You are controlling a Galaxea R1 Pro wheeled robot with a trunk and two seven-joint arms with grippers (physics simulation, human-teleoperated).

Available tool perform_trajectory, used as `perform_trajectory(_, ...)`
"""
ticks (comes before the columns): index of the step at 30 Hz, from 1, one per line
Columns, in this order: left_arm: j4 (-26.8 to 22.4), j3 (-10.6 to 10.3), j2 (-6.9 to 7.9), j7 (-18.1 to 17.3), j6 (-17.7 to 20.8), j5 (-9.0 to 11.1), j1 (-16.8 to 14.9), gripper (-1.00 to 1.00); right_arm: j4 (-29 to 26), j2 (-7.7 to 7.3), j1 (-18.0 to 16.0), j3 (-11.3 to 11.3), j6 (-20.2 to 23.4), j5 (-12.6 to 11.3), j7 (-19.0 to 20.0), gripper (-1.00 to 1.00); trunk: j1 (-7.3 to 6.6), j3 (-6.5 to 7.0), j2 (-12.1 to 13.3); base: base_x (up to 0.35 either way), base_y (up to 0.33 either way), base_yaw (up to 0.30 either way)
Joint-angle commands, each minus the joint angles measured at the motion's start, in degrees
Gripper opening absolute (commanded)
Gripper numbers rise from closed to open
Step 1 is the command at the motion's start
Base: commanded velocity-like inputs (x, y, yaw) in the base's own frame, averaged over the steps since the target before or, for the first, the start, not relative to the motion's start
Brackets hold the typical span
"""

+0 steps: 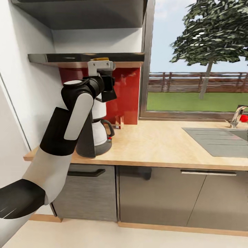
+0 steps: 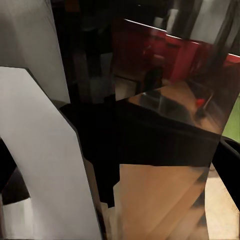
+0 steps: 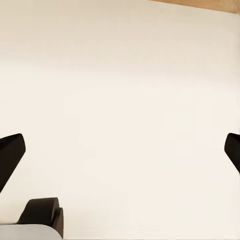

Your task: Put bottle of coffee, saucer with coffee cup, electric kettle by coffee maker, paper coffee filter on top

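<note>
My left arm reaches up to the front edge of the black kitchen shelf (image 1: 62,58). Its gripper (image 1: 100,66) is shut on the bottle of coffee, whose yellow cap (image 1: 100,59) pokes out at the top. In the left wrist view the glossy dark bottle stands between the black fingers. The coffee maker (image 1: 100,132) stands on the kitchen countertop (image 1: 162,144) below, partly behind my forearm. My right gripper (image 3: 120,150) hangs open over pale floor.
A red backsplash (image 1: 125,93) sits behind the coffee maker, with a small item (image 1: 119,126) at its foot. A grey sink (image 1: 220,141) and tap (image 1: 238,117) lie at the right under the window. An upper cabinet (image 1: 82,13) hangs above the shelf.
</note>
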Motion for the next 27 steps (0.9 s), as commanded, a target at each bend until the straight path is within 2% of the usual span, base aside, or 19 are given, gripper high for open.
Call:
perform_trajectory(1, -0.02, -0.05, -0.02, 0.6, 0.11, 0.47, -0.08, -1.0, 0.05, -0.02, -0.04, 0.34, -0.19, -0.45, 0.1, 1.0, 0.02, -0.07, -0.03, 0.187, -0.303, 0.0)
perform_trajectory(12, -0.01, -0.05, -0.02, 0.6, 0.11, 0.47, -0.08, -1.0, 0.05, 0.0, -0.04, 0.34, -0.27, -0.44, 0.09, 1.0, 0.02, -0.07, -0.03, 0.187, -0.299, 0.008)
perform_trajectory(17, 0.02, -0.05, -0.02, 0.6, 0.11, 0.47, -0.08, -1.0, 0.05, 0.05, -0.04, 0.34, -0.27, -0.44, 0.07, 1.0, 0.02, -0.07, -0.03, 0.175, -0.27, 0.204)
perform_trajectory(19, 0.03, -0.05, -0.02, 0.6, 0.11, 0.47, -0.08, -1.0, 0.07, 0.06, -0.04, 0.36, -0.24, -0.43, 0.07, 1.0, 0.02, -0.07, -0.03, 0.06, -0.087, 0.205)
perform_trajectory(25, 2.01, -1.99, 1.87, -0.68, -1.69, 0.48, 1.89, -1.0, 0.8, 0.15, 0.27, 0.78, -0.14, -0.18, -0.08, 1.0, 0.02, -0.07, -0.03, 0.0, 0.0, 0.0)
perform_trajectory(27, 2.67, -2.64, 1.87, -0.68, -2.34, 0.48, 2.55, -1.0, 0.8, 0.15, 0.27, 0.78, -0.14, -0.18, -0.08, 1.0, 0.02, -0.07, -0.03, 0.0, 0.0, 0.0)
